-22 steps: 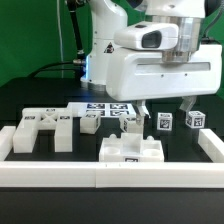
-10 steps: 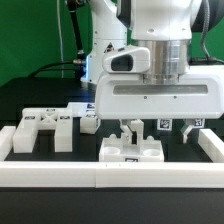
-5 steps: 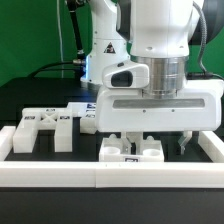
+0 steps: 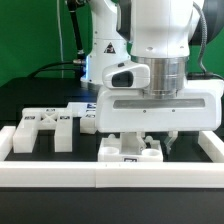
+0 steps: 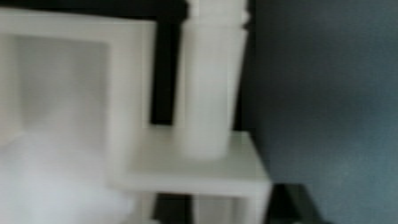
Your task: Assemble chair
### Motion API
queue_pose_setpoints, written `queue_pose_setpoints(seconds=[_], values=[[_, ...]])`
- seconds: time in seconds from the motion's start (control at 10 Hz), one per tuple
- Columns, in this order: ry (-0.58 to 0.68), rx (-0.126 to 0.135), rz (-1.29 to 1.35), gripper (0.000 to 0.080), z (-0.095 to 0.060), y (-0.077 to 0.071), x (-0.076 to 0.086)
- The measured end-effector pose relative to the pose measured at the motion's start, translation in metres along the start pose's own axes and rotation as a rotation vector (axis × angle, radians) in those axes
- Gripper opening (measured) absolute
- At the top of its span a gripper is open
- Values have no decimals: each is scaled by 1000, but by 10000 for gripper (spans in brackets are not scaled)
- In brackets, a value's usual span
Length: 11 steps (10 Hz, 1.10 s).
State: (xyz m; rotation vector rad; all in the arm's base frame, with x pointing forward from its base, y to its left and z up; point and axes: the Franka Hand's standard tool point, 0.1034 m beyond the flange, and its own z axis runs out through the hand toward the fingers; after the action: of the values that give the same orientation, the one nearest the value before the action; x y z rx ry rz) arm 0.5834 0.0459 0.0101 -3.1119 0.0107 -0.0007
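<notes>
**Pincer Closing on Slotted Chair Block Near Desk's Front Rail**

My pincer is closing on the slotted chair block, both fingers drawing in around its raised rear edge. This is low in the exterior view, near six o'clock. The block is chunky, matte white and squared off, with a notch cut into its top and a small black-and-white tag on its front face. It sits flat on the black desk, just behind the long, low white border rail, which spans the view from eight to four o'clock. My broad, glossy white hand housing hangs directly over the block and hides most of its far side. Toward nine o'clock, well apart from my grip, lies a ladder-shaped chair piece. It is also matte white, with open rectangular gaps and tags on its upper faces. The wrist view is blurred. In it a smooth white upright column rises from a squared ledge beside a hollow rectangular frame. I cannot tell whether it is a post or a finger.
</notes>
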Motion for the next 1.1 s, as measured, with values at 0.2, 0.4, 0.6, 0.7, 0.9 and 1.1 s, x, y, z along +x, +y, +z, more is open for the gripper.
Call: queue_pose_setpoints(seconds=[0.2,0.4,0.6,0.7,0.9,1.1], values=[[0,0,-1,34,0,0,0],[0,0,-1,34,0,0,0],[0,0,-1,34,0,0,0],[0,1,-1,34,0,-1,0],[0,7,-3,34,0,-17,0],[4,10,-14,34,0,-33,1]])
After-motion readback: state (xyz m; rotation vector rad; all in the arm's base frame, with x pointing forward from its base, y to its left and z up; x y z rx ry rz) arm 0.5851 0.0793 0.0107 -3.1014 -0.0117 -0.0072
